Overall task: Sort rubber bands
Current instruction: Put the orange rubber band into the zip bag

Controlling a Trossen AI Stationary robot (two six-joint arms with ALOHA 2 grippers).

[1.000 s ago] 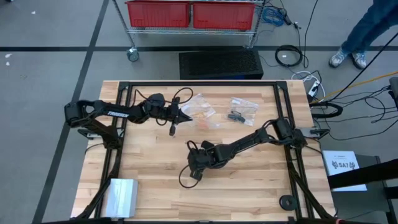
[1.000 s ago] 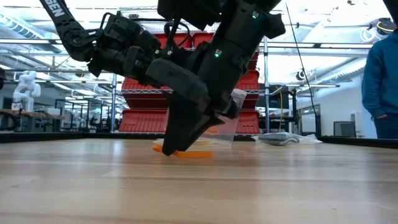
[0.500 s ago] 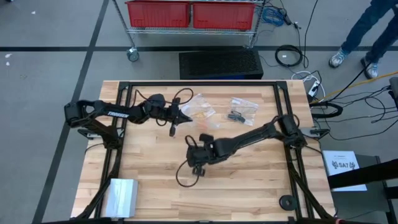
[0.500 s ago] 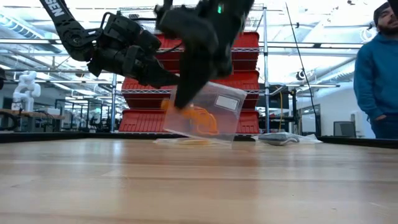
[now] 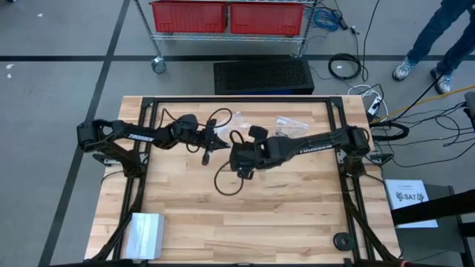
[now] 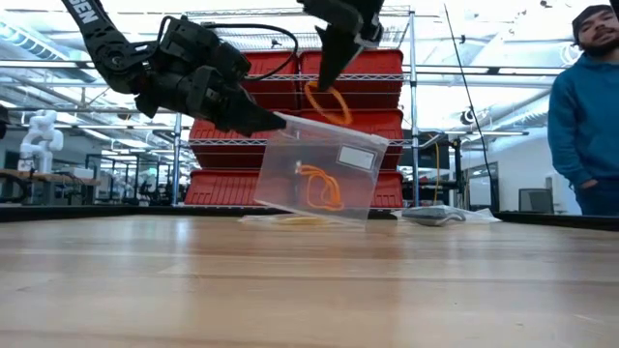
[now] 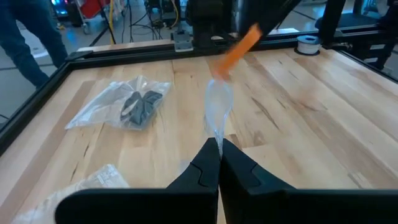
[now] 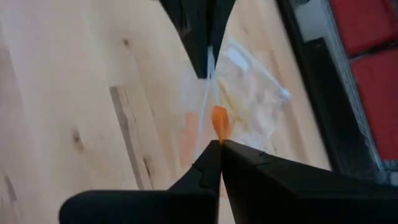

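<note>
Orange rubber band [image 6: 327,101] now riding in right gripper [image 6: 329,85], fingers pinching it shut, lifted off table [image 6: 309,290] since a second ago, hovering above mouth of clear bag [image 6: 324,181]. Left gripper [image 6: 276,119] clamping bag corner, holding it up. Drop into bag looking imminent; orange bands [image 6: 319,188] already lying inside.

A butcher-block table [image 5: 289,215] carries a black frame [image 5: 245,101] along its edges. A silver box [image 5: 142,234] sits at the table's near left corner. Beyond the table's far edge stand a black mat [image 5: 263,76] and a wire cart with red bins [image 5: 228,16]. A person in blue [image 6: 587,116] stands off the table's far right corner.
</note>
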